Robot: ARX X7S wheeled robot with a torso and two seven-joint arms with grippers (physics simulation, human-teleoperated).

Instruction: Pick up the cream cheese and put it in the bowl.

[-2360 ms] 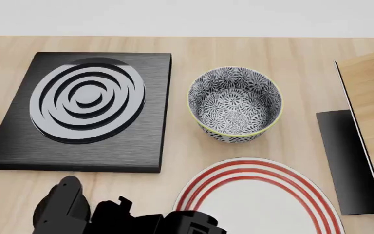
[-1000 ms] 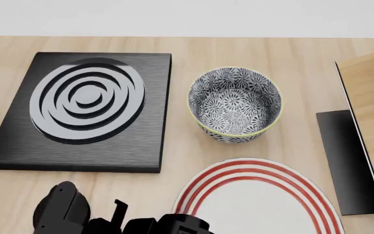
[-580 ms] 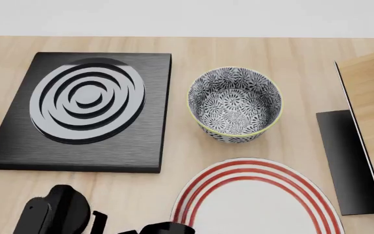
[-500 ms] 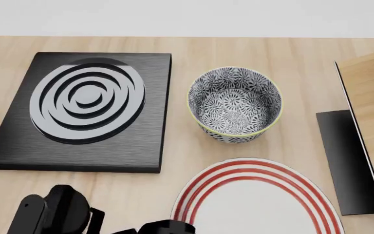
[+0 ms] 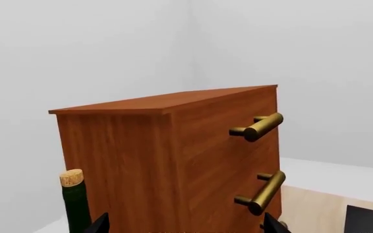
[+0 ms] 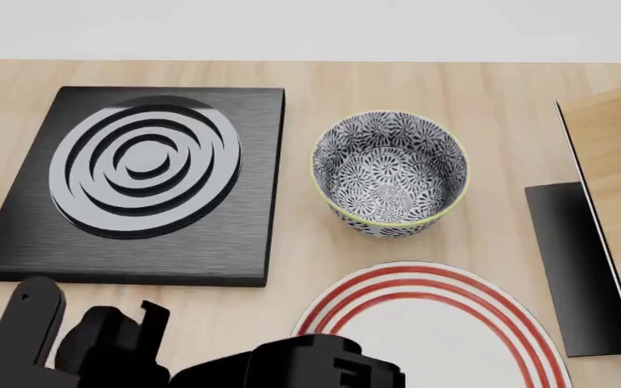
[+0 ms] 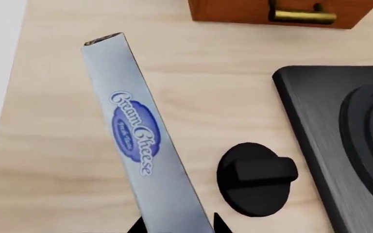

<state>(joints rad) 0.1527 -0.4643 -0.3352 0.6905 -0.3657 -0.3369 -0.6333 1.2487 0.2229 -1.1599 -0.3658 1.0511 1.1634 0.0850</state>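
End effector on the left point(image 5: 185, 228) first, via its wrist view: just two dark tips spread wide, holding nothing. Staring at a reddish wooden cabinet point(image 5: 173, 160) with brass bar handles point(image 5: 258, 127), plus a corked green bottle point(image 5: 75, 204) beside it. Not risking much there.

Head view: looking at the bowl point(image 6: 390, 171), deep and round, busy black-and-white floral, thin yellow-green rim. Sitting right of the brushed black stove slab point(image 6: 256, 202) and behind the red-ringed plate point(image 6: 429, 323) on the pale wood worktop point(image 6: 483, 89). Not seeing the cream cheese here, only black arm links point(image 6: 289, 368) crowding the near edge.

Right wrist view: right end effector point(image 7: 177, 224) pinching the cream cheese point(image 7: 134, 131), a slim pale blue-grey carton with a blue oval logo, by one end only, near a black knob point(image 7: 258, 177). Guessing at trouble: smooth carton pivoting or slipping from that end grip, clipping the rim and tipping the bowl, or landing on the plate.
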